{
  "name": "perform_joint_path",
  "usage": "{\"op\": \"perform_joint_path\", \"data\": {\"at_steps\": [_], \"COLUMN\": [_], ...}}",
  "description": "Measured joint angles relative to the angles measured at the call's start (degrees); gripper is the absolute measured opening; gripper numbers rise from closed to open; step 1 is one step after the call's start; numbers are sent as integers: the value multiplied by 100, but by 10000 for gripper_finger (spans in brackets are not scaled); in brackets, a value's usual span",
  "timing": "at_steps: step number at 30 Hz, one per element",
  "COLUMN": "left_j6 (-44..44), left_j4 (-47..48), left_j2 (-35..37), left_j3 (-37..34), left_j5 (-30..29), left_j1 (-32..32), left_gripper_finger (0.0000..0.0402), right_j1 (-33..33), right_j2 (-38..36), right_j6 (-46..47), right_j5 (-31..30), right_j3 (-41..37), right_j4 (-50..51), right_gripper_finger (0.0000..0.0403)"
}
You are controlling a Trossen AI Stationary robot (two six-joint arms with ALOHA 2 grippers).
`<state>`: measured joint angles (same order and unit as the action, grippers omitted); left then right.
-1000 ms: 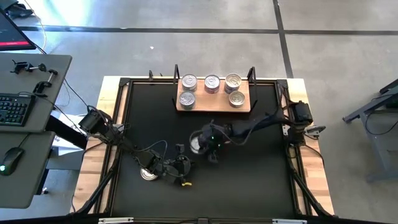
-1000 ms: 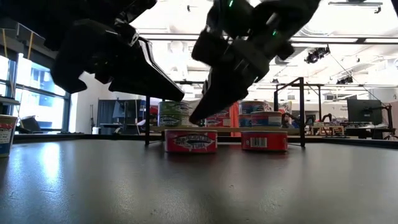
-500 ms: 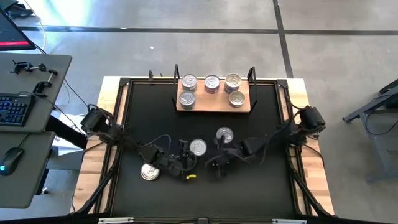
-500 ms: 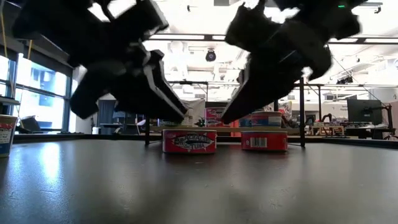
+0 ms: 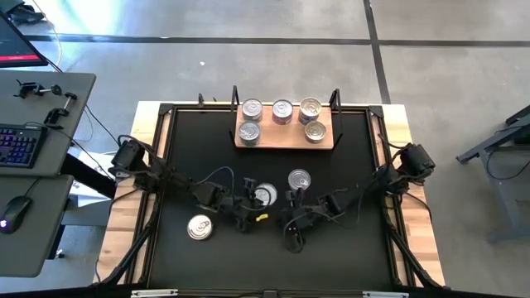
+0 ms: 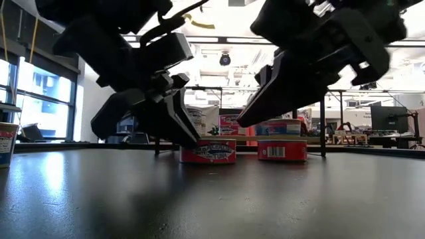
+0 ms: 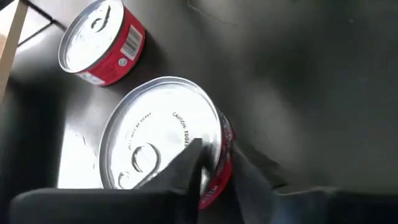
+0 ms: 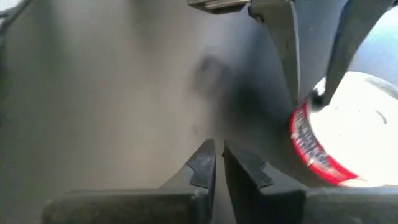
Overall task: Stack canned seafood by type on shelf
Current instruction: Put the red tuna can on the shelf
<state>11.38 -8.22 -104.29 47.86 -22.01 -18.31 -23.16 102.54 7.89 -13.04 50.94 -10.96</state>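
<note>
A: The left gripper pinches only the rim of a red-sided can in front of the shelf. Risk?

B: The can may tip or slip out. The right gripper, fingers together and empty, sits beside that can and could knock it.

Both arms reach low over the table's near middle. The left gripper and right gripper have fingers nearly together.
</note>
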Motion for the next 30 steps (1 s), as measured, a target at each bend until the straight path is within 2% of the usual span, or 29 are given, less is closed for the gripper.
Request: {"op": "perform_joint_path", "data": {"at_steps": [5,10,13,16,21,30], "left_j6": [55,-238,-525,-825,-1147,-1368], "left_j4": [-303,-600,-747,-861,-1102,-1498], "left_j2": [-2,6,91,136,216,219], "left_j3": [-2,-14,-17,-15,-13,-11], "left_j5": [217,409,409,402,522,675], "left_j1": [-4,-13,-13,-13,-13,-9], "left_gripper_finger": [8,4,2,1,1,0], "right_j1": [114,86,-19,-98,-158,-159], "right_j2": [-191,-269,-199,-45,247,808], "right_j6": [-748,-2671,-3640,-4000,-3975,-3983], "right_j5": [219,105,-490,-1258,-2166,-2390], "right_j3": [0,0,1,0,-1,-2], "right_j4": [0,-4,41,-8,-131,-784], "right_gripper_finger": [94,185,220,232,233,233]}}
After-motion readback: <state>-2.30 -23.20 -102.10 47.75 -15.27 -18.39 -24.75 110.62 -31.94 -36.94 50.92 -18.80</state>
